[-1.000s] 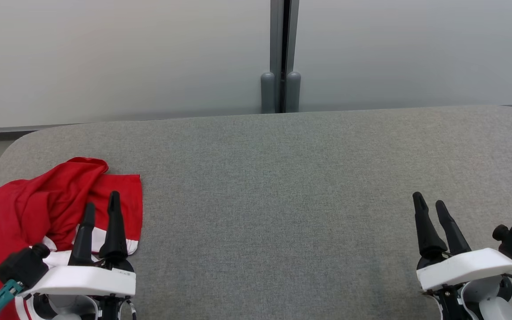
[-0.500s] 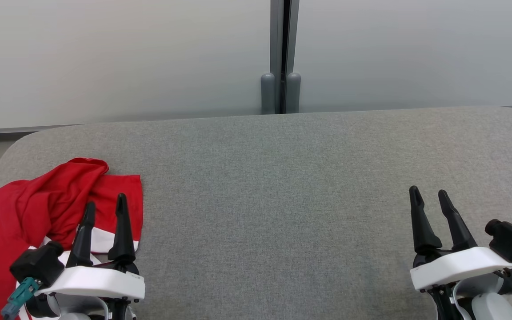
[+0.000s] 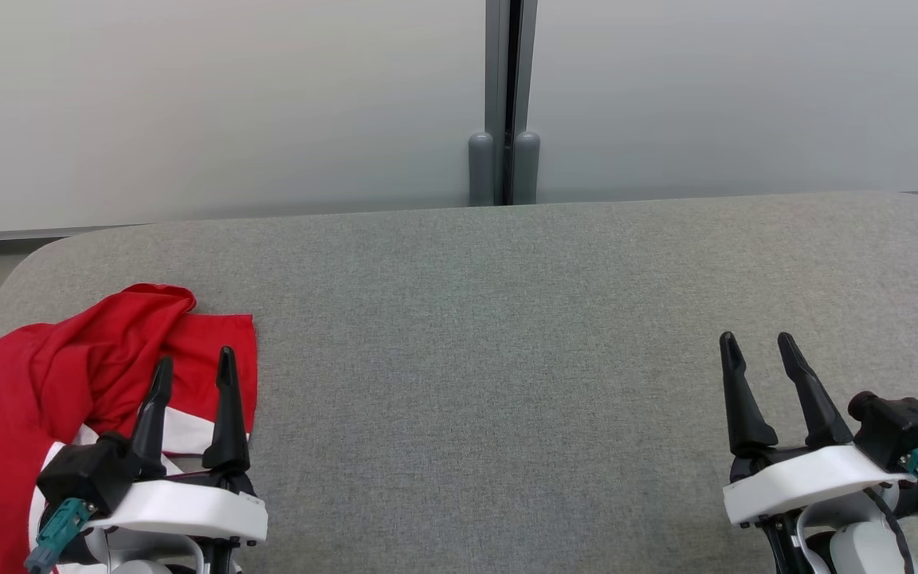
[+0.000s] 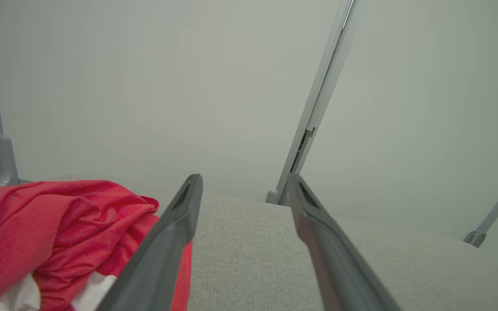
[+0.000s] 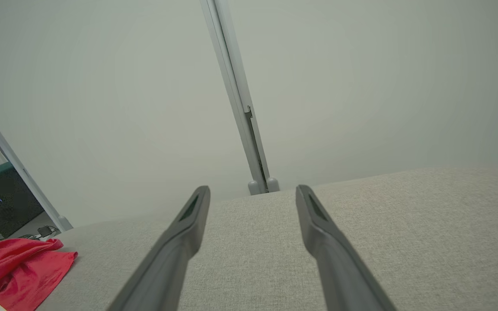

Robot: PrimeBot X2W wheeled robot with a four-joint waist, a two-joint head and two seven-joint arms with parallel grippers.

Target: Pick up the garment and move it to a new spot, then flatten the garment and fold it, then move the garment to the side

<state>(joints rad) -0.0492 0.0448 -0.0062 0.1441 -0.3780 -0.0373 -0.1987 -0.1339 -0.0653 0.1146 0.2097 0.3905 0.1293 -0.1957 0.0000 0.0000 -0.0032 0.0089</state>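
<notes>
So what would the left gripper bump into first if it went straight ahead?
Probably the wall, not the red garment, which lies below and to the left of the left gripper. It rides above the cloth, with only grey cushion, then the wall ahead.

Office — frosted partition (image 3: 228, 104), grey padded bench (image 3: 507, 335)

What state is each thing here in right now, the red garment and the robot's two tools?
red garment: crumpled in a heap at the left end of the grey surface, unfolded, not held.
left tool: open, holding nothing, at the garment's right edge.
right tool: open, holding nothing, over bare surface far from the garment.
</notes>
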